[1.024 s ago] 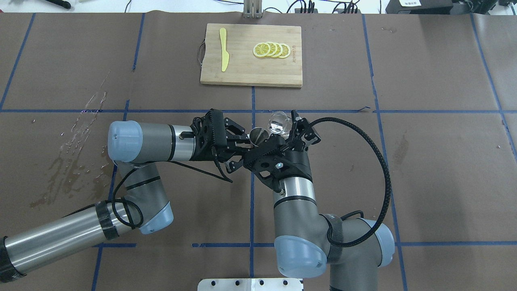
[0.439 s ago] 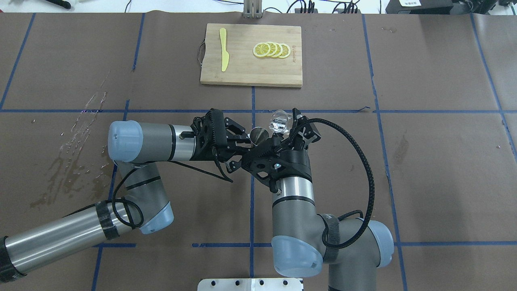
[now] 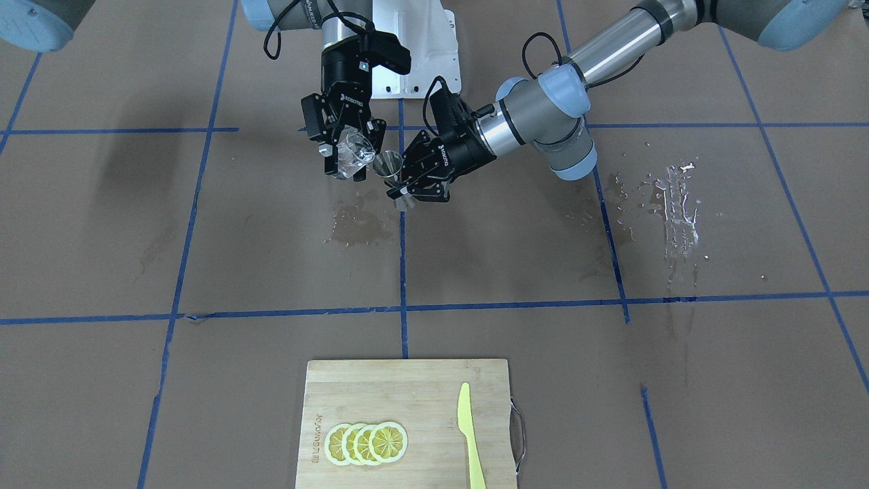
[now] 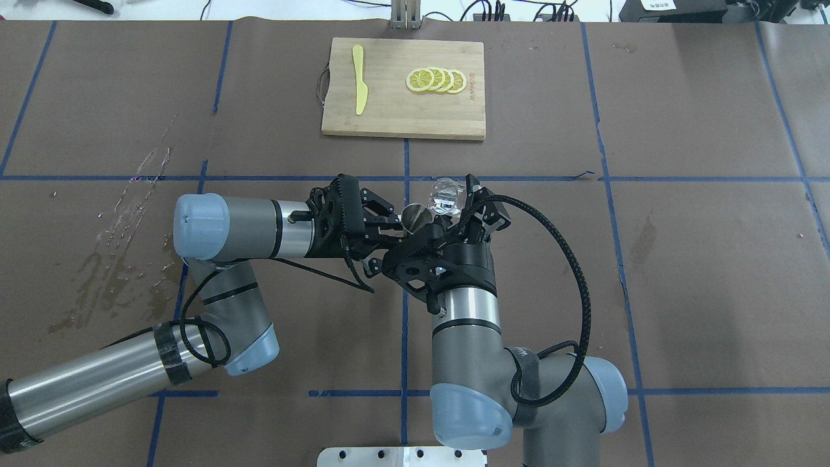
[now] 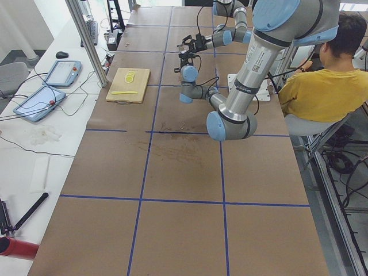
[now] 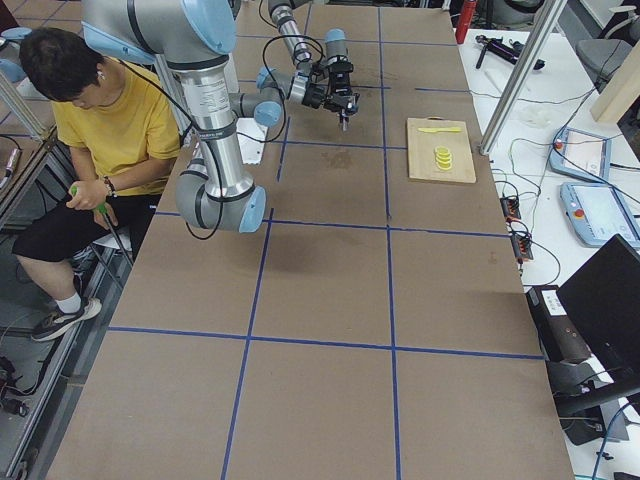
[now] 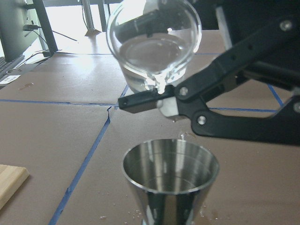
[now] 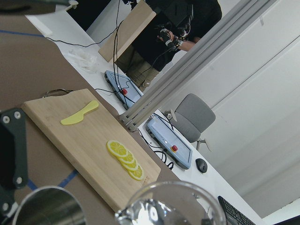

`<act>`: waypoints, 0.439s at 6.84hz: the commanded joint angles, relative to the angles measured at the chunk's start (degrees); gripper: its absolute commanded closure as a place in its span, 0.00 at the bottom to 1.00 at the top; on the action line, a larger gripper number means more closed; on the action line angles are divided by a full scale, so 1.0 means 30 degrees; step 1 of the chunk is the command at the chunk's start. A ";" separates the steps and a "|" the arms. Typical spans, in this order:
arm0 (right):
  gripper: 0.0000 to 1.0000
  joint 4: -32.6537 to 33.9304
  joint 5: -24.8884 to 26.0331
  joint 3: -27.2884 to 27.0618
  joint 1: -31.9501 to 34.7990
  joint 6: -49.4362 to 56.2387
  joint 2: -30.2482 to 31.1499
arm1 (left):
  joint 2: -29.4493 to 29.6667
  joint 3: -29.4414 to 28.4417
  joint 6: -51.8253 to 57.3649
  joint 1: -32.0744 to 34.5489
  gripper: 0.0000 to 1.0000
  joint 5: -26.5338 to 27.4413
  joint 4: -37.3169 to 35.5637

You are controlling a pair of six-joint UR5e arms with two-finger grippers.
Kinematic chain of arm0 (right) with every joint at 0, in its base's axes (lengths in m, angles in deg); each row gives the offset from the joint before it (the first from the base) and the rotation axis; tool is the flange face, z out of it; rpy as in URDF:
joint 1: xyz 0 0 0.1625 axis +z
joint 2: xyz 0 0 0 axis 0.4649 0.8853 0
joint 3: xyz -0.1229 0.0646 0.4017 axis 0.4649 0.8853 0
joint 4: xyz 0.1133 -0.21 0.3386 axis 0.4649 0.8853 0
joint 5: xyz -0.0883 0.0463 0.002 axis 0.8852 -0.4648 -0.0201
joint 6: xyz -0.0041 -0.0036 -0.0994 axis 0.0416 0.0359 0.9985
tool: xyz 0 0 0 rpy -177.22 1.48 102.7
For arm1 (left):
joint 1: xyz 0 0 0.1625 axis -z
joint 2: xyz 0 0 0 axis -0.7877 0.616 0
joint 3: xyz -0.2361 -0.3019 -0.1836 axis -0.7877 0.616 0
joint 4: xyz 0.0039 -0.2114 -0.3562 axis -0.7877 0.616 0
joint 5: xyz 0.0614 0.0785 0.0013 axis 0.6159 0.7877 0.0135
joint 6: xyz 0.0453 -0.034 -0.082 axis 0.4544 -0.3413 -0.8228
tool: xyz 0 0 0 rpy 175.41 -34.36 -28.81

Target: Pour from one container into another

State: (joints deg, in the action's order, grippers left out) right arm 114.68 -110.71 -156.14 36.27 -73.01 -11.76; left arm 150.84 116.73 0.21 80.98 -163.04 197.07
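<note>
1. Clear drinking glass (image 7: pixel 154 47): tilted, lip down, liquid at the lip. Clamped by right gripper (image 3: pixel 349 155), at 12 o'clock above the jigger in the left wrist view.
2. Steel jigger (image 7: pixel 171 180): upright, clamped by left gripper (image 3: pixel 402 187).
3. Gripper bodies: lettered ROBOTIQ.
4. Cutting board (image 3: pixel 421 380): stamp unreadable.

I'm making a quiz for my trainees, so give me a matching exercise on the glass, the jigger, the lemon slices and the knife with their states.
1 glass
2 jigger
3 lemon slices
4 knife

A upright in left end effector
B overlapping on cutting board
C tilted in right end effector
D flat on board, apart from slices

Pairs: 1-C, 2-A, 3-B, 4-D
</note>
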 commanded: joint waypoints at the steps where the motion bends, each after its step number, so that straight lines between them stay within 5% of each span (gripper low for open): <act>1: 1.00 0.2448 0.0610 0.0048 -0.0070 0.0107 -0.0622 | 0.0029 0.0008 0.0000 0.0000 1.00 0.0000 0.0000; 3: 1.00 0.3042 0.1079 0.0078 -0.0070 0.1038 -0.0477 | 0.0029 0.0008 0.0000 0.0000 1.00 0.0000 0.0000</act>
State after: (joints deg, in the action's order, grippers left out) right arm 122.63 -108.33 -155.95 36.04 -71.58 -13.31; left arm 150.88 116.75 0.21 80.98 -163.04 197.07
